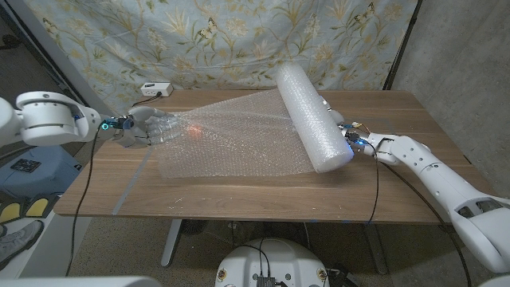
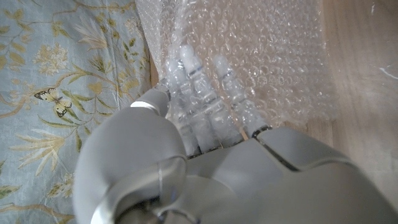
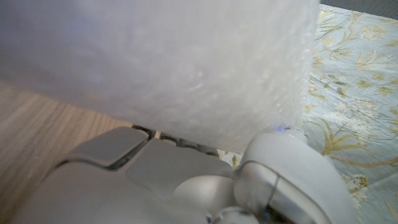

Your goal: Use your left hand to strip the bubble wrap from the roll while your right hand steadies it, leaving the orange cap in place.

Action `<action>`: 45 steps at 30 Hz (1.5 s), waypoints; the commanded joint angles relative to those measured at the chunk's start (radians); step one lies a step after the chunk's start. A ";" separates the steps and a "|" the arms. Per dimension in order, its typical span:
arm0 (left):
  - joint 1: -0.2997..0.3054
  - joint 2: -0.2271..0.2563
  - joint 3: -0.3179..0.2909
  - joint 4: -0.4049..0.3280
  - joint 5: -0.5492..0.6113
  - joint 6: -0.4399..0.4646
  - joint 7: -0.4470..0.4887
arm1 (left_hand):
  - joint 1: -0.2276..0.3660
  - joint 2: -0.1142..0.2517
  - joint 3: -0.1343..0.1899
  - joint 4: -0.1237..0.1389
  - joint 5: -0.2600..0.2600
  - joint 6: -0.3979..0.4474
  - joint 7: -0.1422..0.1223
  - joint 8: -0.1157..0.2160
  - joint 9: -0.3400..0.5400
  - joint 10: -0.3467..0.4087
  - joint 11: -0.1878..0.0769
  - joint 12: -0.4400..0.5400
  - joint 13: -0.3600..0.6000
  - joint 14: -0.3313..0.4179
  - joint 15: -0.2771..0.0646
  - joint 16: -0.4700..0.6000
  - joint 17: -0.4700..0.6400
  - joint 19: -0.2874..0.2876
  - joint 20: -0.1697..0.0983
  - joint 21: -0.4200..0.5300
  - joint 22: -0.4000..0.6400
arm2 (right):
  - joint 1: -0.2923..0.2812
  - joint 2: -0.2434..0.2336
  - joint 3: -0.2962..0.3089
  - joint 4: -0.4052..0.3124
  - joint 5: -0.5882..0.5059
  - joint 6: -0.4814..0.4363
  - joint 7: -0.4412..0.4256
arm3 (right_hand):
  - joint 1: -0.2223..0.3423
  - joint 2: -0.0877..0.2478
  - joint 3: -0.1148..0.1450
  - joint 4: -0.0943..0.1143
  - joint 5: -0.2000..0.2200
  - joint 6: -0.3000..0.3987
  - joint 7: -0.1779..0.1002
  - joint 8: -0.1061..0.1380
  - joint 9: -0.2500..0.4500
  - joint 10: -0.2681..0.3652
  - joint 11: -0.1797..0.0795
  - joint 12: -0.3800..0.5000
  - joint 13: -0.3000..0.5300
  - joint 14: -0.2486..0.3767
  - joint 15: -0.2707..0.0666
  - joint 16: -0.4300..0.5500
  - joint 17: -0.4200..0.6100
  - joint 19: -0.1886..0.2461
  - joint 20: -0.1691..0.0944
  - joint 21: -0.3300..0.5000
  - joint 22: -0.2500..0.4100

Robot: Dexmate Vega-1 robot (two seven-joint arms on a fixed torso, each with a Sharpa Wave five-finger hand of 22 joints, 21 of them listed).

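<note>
The wooden counter [image 1: 398, 199] stands before a pale blue floral cloth [image 1: 239, 40] that hangs as a backdrop. The bubble wrap roll [image 1: 312, 117] is raised at a slant above the counter's right half, its far end toward the cloth and its near end toward the right arm. From the roll a loose sheet of bubble wrap [image 1: 231, 139] spreads leftward across the middle of the counter, narrowing as it reaches the left hand [image 1: 147, 127].

The left hand is at the counter's left part, well apart from the roll, and its fingers [image 2: 199, 93] lie wrapped in the narrow end of the sheet, which it holds gathered; the left wrist view shows the bubbled film drawn over them. The right hand [image 1: 343, 131] sits just beside the roll, on its right flank near the near end. In the right wrist view the roll looms directly above the palm of this hand, touching or nearly so; whether its fingers close on the roll I cannot tell.

A small white box [image 1: 156, 88] with a cable sits at the counter's far left edge, close by the cloth.
</note>
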 commanded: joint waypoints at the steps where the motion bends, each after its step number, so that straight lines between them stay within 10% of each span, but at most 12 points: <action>1: 0.050 -0.031 -0.128 -0.031 -0.028 0.067 0.007 | 0.007 0.008 0.001 0.004 -0.001 0.010 0.026 -0.004 0.003 0.018 -0.018 -0.003 0.003 0.000 0.000 0.001 0.004 -0.004 0.001 0.010 0.001 | 0.013 0.022 -0.010 0.006 -0.018 0.018 -0.022 | -0.008 -0.002 -0.008 0.005 0.005 -0.005 0.014 0.008 0.002 -0.004 0.007 -0.004 0.003 -0.002 0.004 0.005 0.001 0.006 0.006 -0.006 0.002; 31: 0.064 -0.063 -0.113 -0.077 -0.028 0.005 0.060 | -0.011 0.003 0.001 0.014 0.002 -0.016 0.023 -0.012 0.005 -0.011 -0.007 -0.028 -0.005 -0.026 0.013 -0.016 -0.001 -0.029 0.000 0.017 -0.001 | 0.110 0.077 -0.040 0.137 -0.080 0.043 0.033 | -0.012 0.002 -0.014 0.010 0.011 -0.007 0.014 0.009 -0.002 -0.003 0.007 -0.012 0.005 -0.006 0.004 0.008 0.000 0.007 0.010 -0.007 0.002; 45: 0.039 -0.080 -0.056 -0.062 0.018 -0.029 -0.025 | -0.158 -0.037 -0.060 0.061 -0.002 -0.212 0.026 -0.037 -0.008 -0.183 0.055 -0.155 -0.062 -0.207 0.094 -0.098 -0.021 -0.150 0.064 -0.018 -0.006 | 0.050 0.047 -0.006 0.042 -0.056 0.034 -0.016 | -0.012 0.005 -0.016 0.011 0.014 -0.007 0.013 0.010 -0.004 -0.002 0.007 -0.015 0.005 -0.007 0.003 0.009 0.000 0.006 0.010 -0.008 0.002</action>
